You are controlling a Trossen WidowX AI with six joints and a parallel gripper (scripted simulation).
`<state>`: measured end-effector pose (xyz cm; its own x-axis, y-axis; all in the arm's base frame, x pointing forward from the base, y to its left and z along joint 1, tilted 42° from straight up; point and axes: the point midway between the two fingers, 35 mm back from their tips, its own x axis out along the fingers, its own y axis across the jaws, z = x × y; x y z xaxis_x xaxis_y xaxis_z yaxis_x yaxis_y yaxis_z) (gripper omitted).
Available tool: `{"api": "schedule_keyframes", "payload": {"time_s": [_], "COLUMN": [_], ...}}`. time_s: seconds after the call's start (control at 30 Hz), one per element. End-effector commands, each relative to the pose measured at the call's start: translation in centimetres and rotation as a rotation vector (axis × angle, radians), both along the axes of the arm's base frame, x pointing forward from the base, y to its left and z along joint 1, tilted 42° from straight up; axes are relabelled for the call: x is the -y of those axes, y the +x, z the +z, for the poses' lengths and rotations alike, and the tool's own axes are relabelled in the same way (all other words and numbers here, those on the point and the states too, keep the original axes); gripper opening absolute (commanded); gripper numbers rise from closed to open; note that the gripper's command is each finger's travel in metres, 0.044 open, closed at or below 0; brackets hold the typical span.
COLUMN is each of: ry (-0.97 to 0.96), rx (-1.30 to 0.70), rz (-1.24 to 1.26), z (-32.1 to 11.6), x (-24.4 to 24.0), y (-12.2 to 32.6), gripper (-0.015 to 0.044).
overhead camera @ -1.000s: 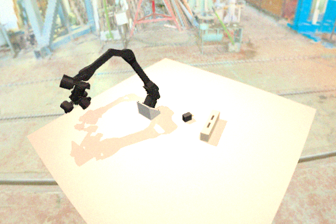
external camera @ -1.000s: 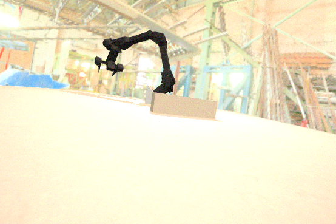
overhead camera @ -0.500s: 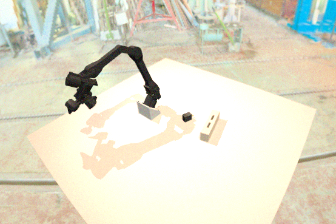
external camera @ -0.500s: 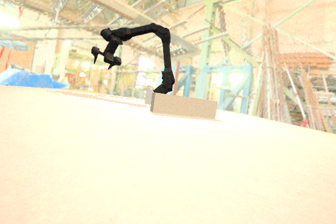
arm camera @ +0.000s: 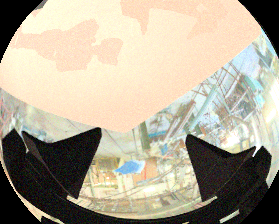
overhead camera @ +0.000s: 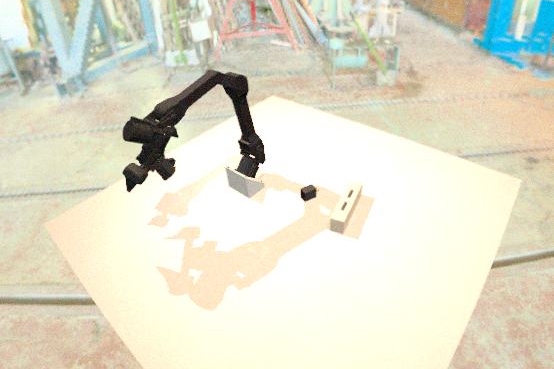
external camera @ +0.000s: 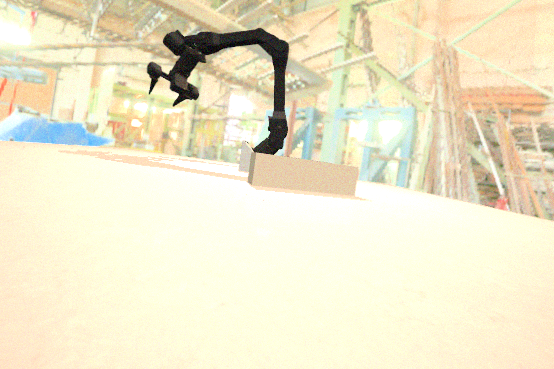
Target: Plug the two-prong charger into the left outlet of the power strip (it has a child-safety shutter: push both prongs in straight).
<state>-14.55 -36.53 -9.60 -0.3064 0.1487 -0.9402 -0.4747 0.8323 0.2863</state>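
Note:
The black charger lies on the table in the top view, its prongs toward the power strip. The power strip is a pale beige bar. Its two dark outlets show in the top view; the exterior view shows a plain face of it, and the charger is not visible there. My gripper is open and empty. It is raised high above the table's left side, far from the charger and the strip. The wrist view shows neither of them.
A grey upright plate stands by the arm's base, left of the charger. The table ends in an edge and corner ahead of the fingers in the wrist view. The arm's shadows lie across the table.

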Motion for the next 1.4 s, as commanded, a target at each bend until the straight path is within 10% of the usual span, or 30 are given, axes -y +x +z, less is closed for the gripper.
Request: {"api": "schedule_keyframes", "payload": {"time_s": [0.0,1.37], "ry": [-0.008,0.027], "rx": [0.041,0.362], "rz": [0.019,0.186], "z": [0.8,8.6], "x": [0.2,-6.0], "y": [2.9,25.5], "gripper": [0.0440,0.0440]}}
